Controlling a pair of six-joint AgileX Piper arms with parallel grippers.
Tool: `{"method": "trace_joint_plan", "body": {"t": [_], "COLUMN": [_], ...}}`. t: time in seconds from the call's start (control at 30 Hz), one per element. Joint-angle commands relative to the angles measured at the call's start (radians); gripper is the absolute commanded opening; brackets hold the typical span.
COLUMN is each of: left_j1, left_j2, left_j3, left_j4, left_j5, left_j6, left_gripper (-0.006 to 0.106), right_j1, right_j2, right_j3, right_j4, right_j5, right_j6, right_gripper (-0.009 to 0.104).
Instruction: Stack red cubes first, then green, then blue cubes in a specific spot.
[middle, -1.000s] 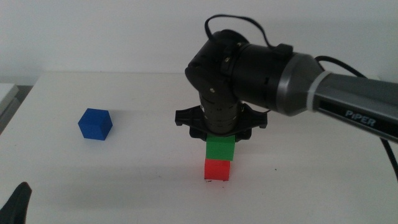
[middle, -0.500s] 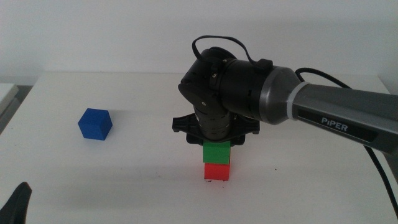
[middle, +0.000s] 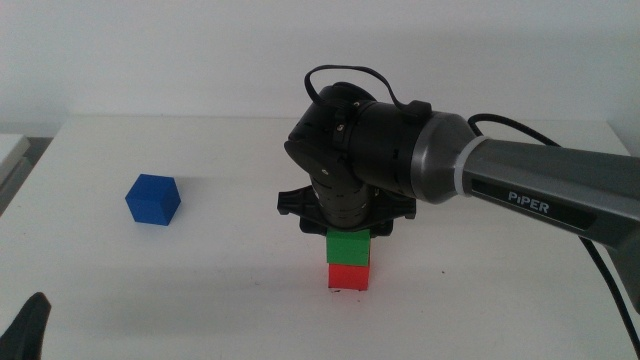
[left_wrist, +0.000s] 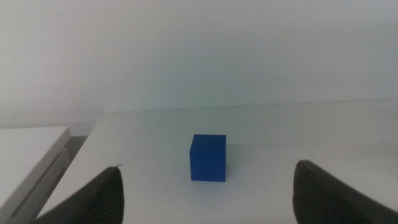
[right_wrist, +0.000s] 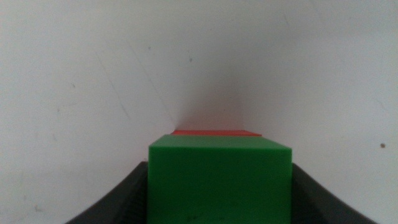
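The red cube (middle: 348, 277) sits on the white table (middle: 200, 290) in front of centre. The green cube (middle: 350, 246) rests squarely on top of it. My right gripper (middle: 349, 234) reaches straight down from above and is shut on the green cube (right_wrist: 219, 180), its jaws against both sides; a strip of the red cube (right_wrist: 216, 132) shows beyond it. The blue cube (middle: 153, 200) stands alone at the left of the table. My left gripper (middle: 30, 325) waits at the near left edge, open and empty, facing the blue cube (left_wrist: 208, 157) from a distance.
A white flat object (middle: 10, 150) lies beside the table's left edge; it also shows in the left wrist view (left_wrist: 31, 155). The right arm's thick body (middle: 500, 180) spans the right half above the table. A white wall is behind.
The right arm has come down and slightly left with the green cube, which now sits flush on the red cube. The blue cube and left gripper have not moved.
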Motion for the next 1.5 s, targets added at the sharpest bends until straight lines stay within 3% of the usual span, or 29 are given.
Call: {"method": "trace_joint_plan", "body": {"t": [0.0,0.43,0.47,0.63,0.77,1.0,1.27,1.47], "left_j1": [0.002,0.002,0.002,0.002,0.002,0.002,0.002,0.002], "left_j2": [-0.004,-0.004,-0.004,-0.004,-0.004,-0.004,-0.004,-0.004], "left_j3": [0.0,0.0,0.0,0.0,0.0,0.0,0.0,0.0], "left_j4": [-0.003,-0.003,-0.003,-0.003,-0.003,-0.003,-0.003,-0.003], "left_j5": [-0.013,-0.013,-0.013,-0.013,-0.013,-0.013,-0.013,-0.013], "left_j6": [0.0,0.0,0.0,0.0,0.0,0.0,0.0,0.0], "left_gripper": [0.091,0.091,0.091,0.091,0.091,0.091,0.091,0.091], "right_j1": [0.0,-0.001,-0.001,-0.001,0.001,0.042,0.031,-0.073], "right_j2": [-0.002,0.011,0.011,0.011,-0.044,-0.351,-0.828,-1.112], "right_j3": [0.003,0.003,0.003,0.003,-0.003,0.013,0.331,0.508], "right_j4": [-0.032,-0.038,-0.036,-0.044,-0.054,-0.109,-0.042,0.094], "right_j5": [0.008,0.008,0.008,0.008,0.023,0.084,-0.069,-0.078], "right_j6": [0.013,0.028,0.028,0.026,-0.06,-0.244,-0.571,-0.847], "right_gripper": [0.002,0.002,0.051,0.07,0.071,0.071,0.074,0.081]}}
